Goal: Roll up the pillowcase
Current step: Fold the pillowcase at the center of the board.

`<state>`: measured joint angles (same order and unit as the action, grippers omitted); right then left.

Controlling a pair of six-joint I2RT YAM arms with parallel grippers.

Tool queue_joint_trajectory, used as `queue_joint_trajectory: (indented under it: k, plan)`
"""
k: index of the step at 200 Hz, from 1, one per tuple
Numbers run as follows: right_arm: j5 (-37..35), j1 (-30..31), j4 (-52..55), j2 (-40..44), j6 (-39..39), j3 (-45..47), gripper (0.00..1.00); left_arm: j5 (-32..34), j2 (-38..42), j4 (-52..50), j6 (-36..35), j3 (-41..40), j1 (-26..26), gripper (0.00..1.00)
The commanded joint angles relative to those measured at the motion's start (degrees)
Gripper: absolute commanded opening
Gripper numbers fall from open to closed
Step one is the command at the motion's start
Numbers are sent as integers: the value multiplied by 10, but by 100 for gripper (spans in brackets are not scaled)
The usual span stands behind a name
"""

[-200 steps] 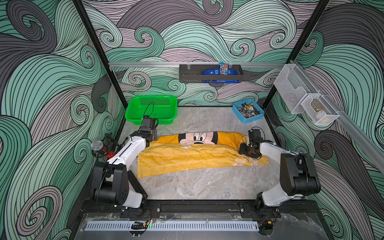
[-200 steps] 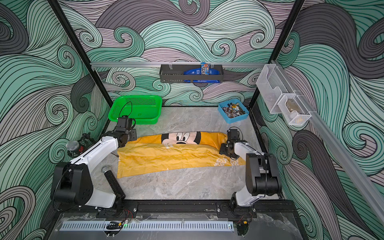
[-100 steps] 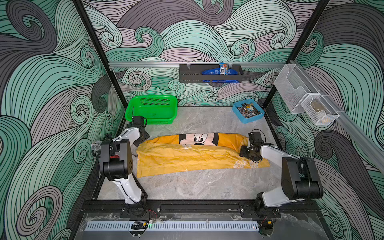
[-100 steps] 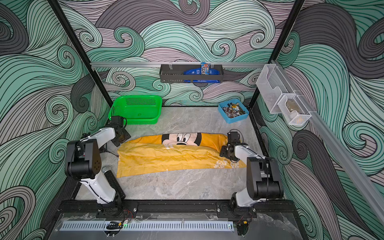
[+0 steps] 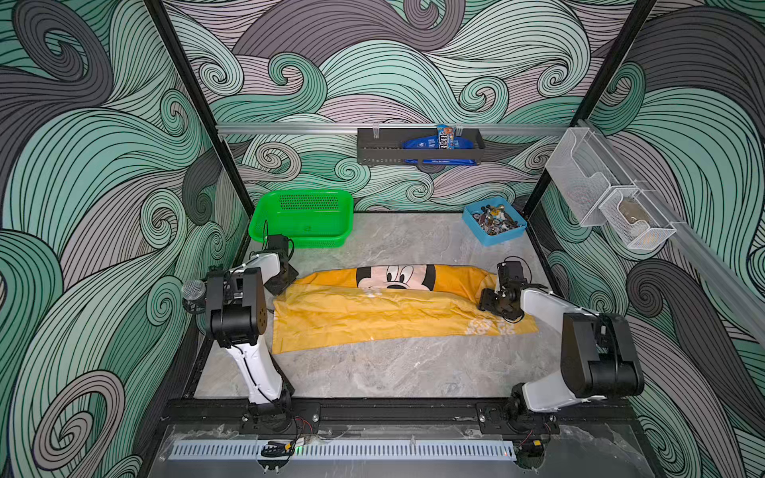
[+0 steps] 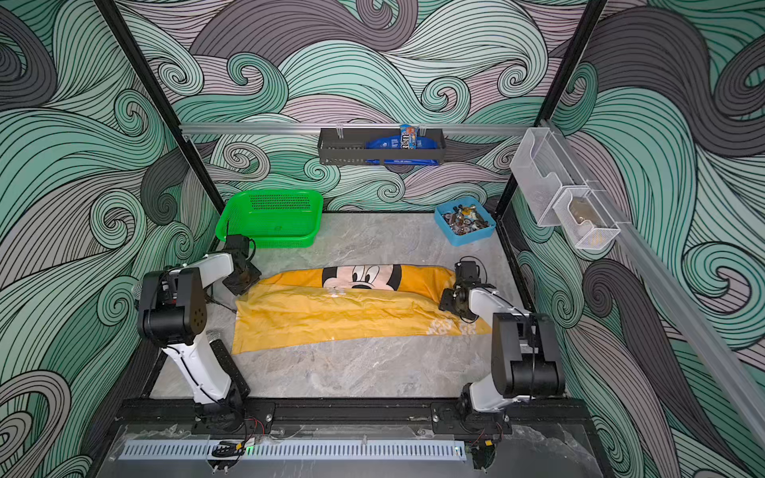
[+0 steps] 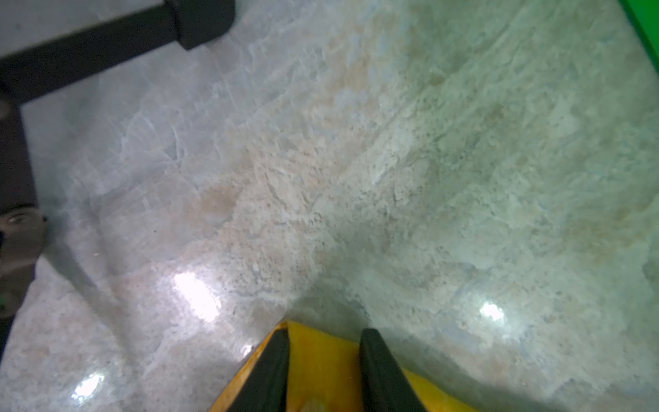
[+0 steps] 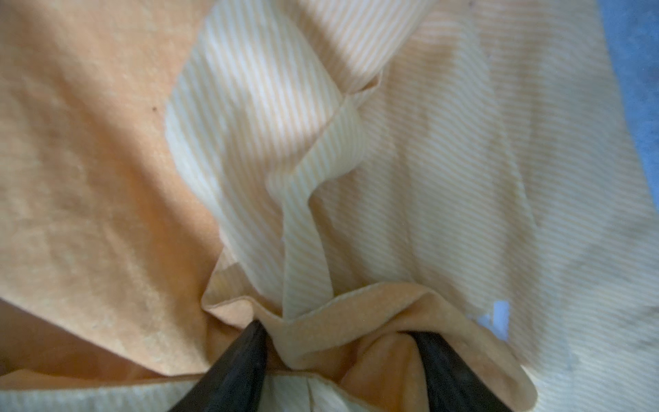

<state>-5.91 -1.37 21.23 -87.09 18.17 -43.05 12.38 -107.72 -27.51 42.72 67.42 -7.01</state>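
Pillowcase [image 5: 385, 314], mustard yellow, spread wrinkled across the middle of the marble bench [image 5: 372, 372], long side running from the left edge toward the right edge. Far long edge already turned over into a low fold, showing a cartoon mouse face [image 5: 395, 278]; near edge still flat, with white print near the right corner. Judged as an early stage of rolling, most of the cloth not yet wound.

Left gripper [image 7: 322, 371] at the far left corner of the cloth, fingers [image 7: 271, 371] straddling a yellow corner in the left wrist view; whether pinching it or only framing it, cannot tell. Right gripper [image 8: 335, 360] at the far right end, jaws set wide around a bunched fold of orange and striped fabric, apparently gripping it. One claw at each end, likely so the fold turns evenly along its length.

Green basket [image 5: 304, 217] at the far left corner of the bench, blue tray [image 5: 494, 221] of small parts at the far right corner, both apart from the cloth.
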Motion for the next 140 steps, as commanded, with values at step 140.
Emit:
queue_joint_trajectory:
  k: [140]
  plan:
    - [-6,-4,4,12,-1,-25,72,10,63,-46,-48,-6,8,6]
